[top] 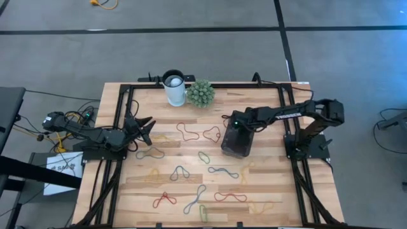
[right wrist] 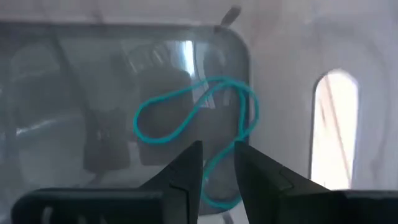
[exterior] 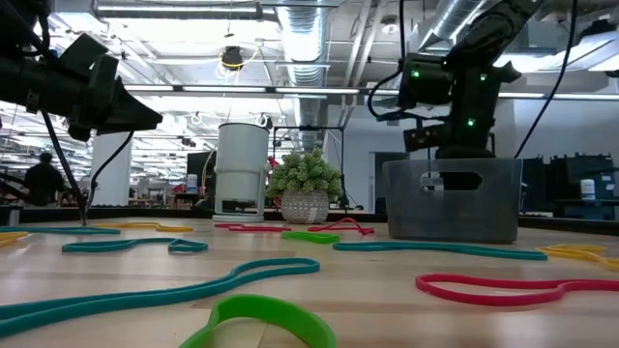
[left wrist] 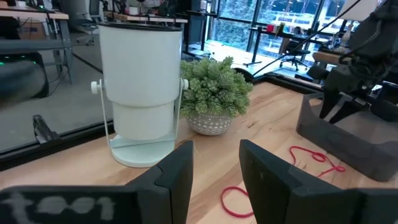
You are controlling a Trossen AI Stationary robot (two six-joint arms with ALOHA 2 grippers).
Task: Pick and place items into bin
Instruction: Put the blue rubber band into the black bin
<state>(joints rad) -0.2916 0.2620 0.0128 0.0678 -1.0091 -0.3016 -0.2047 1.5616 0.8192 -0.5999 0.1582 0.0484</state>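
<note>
My right hand (right wrist: 217, 163) reaches down through the open top of the bin (top: 235, 141), its fingers a narrow gap apart and holding nothing. Inside the bin, on its floor, lies one teal rubber band (right wrist: 196, 118) in a loose loop. The bin is a small grey-tinted see-through box, standing upright on the wooden worktop (top: 267, 184) toward three o'clock of centre. My left hand (top: 144, 129) waits at about nine o'clock, raised off the worktop, fingers slightly parted and empty. Many more rubber bands (top: 224, 172) lie scattered flat over the near half of the worktop in red, green, yellow and teal, all outside the bin; a red one (top: 212, 133) lies just beside the bin at its nine o'clock side, and a green one (top: 204, 156) lies near its seven o'clock corner. Farther off, at twelve o'clock by the far edge, a white cup (top: 173, 88) stands upright, with a green spiky plant ball (top: 200, 93) just beside it at its three o'clock.
</note>
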